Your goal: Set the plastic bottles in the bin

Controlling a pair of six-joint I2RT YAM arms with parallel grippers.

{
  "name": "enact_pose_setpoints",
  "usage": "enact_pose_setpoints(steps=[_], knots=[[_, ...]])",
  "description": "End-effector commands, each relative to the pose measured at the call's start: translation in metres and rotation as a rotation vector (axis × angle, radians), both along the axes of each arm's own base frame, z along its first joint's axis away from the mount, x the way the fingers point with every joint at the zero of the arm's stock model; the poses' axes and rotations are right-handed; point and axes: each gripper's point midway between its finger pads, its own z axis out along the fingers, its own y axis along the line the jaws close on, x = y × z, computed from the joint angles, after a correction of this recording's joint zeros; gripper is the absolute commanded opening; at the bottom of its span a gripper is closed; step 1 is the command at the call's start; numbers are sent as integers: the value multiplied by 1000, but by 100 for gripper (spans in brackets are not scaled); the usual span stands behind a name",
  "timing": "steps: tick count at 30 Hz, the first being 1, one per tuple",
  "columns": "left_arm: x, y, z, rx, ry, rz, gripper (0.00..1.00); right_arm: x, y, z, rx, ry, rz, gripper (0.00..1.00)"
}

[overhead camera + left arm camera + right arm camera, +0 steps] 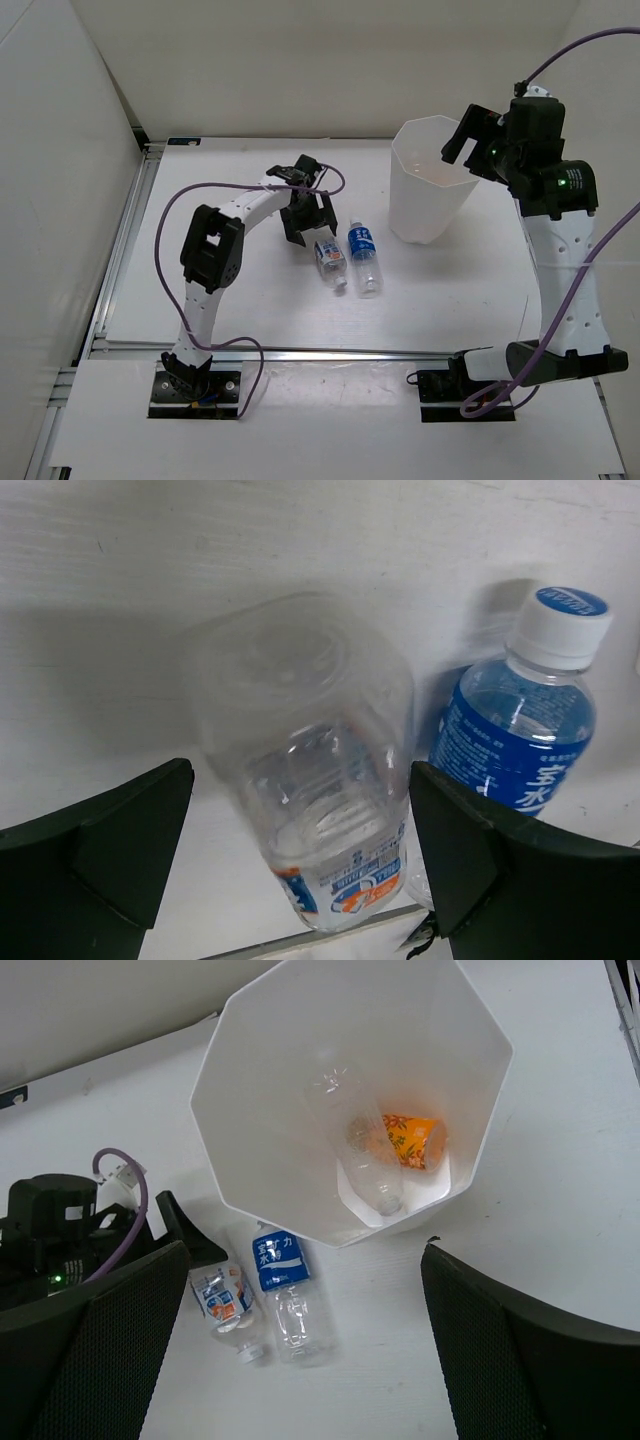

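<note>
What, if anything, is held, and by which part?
Nothing is held. The left gripper is open around the white-red-blue labelled bottle; the right gripper is open above the bin.

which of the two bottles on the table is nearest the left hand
The bottle with the white, red and blue label: the left wrist view frames it between the fingers of the open left hand, while the blue-label bottle lies beside it.
</note>
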Motion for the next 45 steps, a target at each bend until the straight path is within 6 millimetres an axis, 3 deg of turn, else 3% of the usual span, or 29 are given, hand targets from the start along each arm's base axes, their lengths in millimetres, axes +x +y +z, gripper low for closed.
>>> enact_pose_setpoints(steps=[1,2,4,5,7,12,13,15,16,17,19,20,23,25,26,28,30,33,36,38,43,45], knots=[[-10,-4,-6,-16,40,-13,100,-8,-3,7,-5,-24,5,100],[-12,-5,-12,-21,61,-18,100,-8,-2,4,-7,-15,5,100],[-12,-5,-12,-21,61,-18,85,-10,-3,3,-7,-15,5,100],[-12,-5,-12,-21,61,-18,84,-10,-3,3,-7,-15,5,100],[-3,-2,3,-26,21,6,71,-13,-3,2,1,-14,1,100],[42,7,82,-126,-123,175,64,-16,-10,0,18,-10,-37,100],[57,4,120,-180,-196,197,63,-16,-12,0,21,-11,-49,100],[74,-1,165,-296,-253,252,63,-21,-21,3,27,-25,-98,100],[91,-4,202,-393,-347,260,63,-19,-34,4,33,-28,-159,100],[98,-13,238,-479,-419,251,63,-21,-38,6,34,-37,-172,100],[111,-18,292,-607,-524,254,63,-23,-47,13,44,-51,-212,100],[121,-23,333,-686,-619,250,63,-25,-52,15,52,-54,-239,100],[122,-34,396,-844,-728,200,63,-28,-54,25,58,-77,-255,100],[123,-42,422,-933,-805,171,63,-32,-63,26,37,-82,-297,100],[127,-45,419,-947,-811,173,61,-33,-66,30,31,-93,-313,100],[116,-58,447,-1016,-894,129,60,-42,-73,31,30,-95,-356,100],[120,-70,445,-1038,-915,115,60,-49,-78,32,26,-97,-383,100],[109,-91,458,-1062,-1001,74,61,-61,-78,29,46,-99,-393,100],[102,-118,454,-1083,-1038,46,62,-76,-76,31,75,-123,-388,100],[105,-137,435,-1077,-1019,25,62,-85,-76,38,82,-150,-387,100],[109,-148,420,-1024,-1067,-6,62,-109,-79,52,57,-214,-367,100],[98,-160,419,-1019,-1075,-40,65,-114,-80,49,47,-208,-363,100]])
